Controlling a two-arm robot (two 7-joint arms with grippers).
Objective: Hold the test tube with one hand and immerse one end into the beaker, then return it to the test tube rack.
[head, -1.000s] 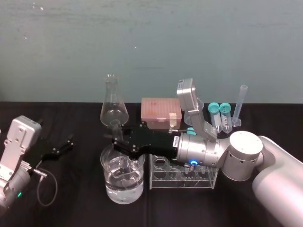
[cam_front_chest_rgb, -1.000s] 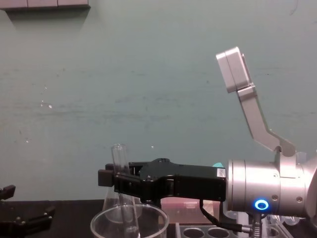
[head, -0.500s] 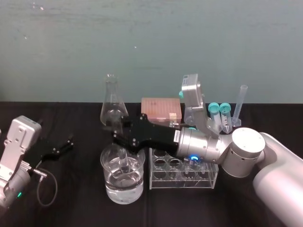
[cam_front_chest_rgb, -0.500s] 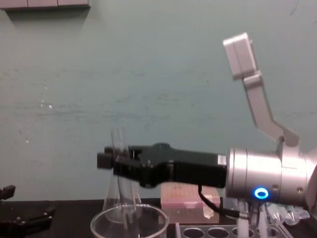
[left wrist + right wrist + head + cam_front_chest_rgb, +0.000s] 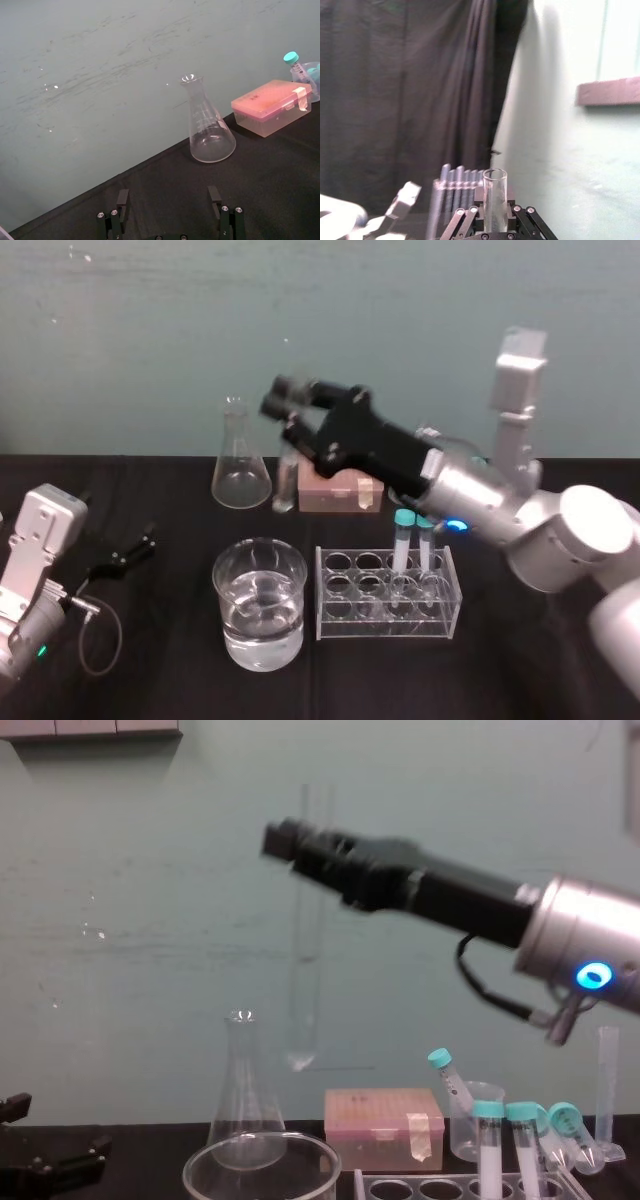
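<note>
My right claw [image 5: 303, 846] is clenched on the test tube [image 5: 303, 982], gripping its upper part, high in the air. The tube hangs near upright, slightly tilted, with its round end well above the beaker [image 5: 228, 625] rim and out of the water. From the chest camera I see its tip between the flask [image 5: 240, 476] and the pink box [image 5: 333, 490]. The rack [image 5: 350, 626] stands just right of the beaker, with two teal-capped tubes [image 5: 403, 540] in it. My left claw [image 5: 170, 216] sits parked over the table at far left, fingers spread, holding nothing.
</note>
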